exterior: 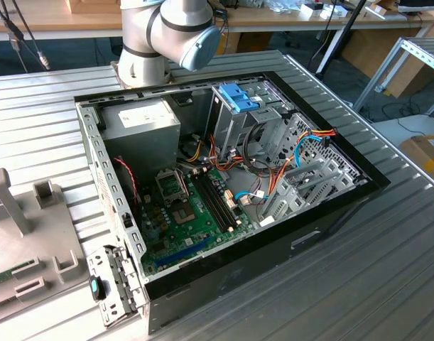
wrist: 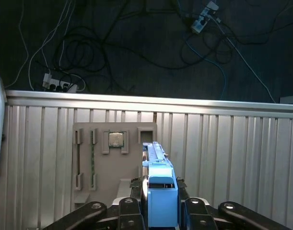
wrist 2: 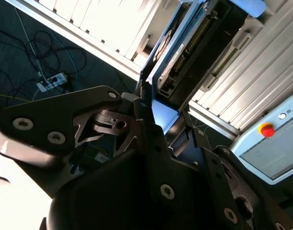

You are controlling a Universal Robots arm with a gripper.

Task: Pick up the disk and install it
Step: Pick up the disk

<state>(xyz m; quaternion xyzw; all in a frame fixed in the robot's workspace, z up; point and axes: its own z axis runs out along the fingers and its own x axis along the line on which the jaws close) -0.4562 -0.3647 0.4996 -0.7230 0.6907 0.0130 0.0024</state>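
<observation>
In the first wrist view my gripper point(wrist: 159, 186) is shut on the disk point(wrist: 161, 201), whose light-blue rail frame stands edge-on between the two black fingers point(wrist: 132, 189). The disk hangs well above the grey parts tray point(wrist: 115, 163) on the ribbed table. The second wrist view looks along the gripper point(wrist 2: 160, 115) at the disk point(wrist 2: 189, 48), showing its dark circuit-board side and blue edges. The open computer case point(exterior: 224, 163) lies in the middle of the exterior view, with its blue-tabbed drive cage point(exterior: 239, 99) at the back.
A grey power-supply box point(exterior: 142, 119) and the motherboard point(exterior: 188, 209) sit in the case among loose coloured cables point(exterior: 273, 174). The tray point(exterior: 18, 241) lies at the exterior view's left. It holds a chip point(wrist: 116, 139). Cables and power strips point(wrist: 60, 86) lie on the floor past the table edge. A panel with a red button point(wrist 2: 266, 130) stands nearby.
</observation>
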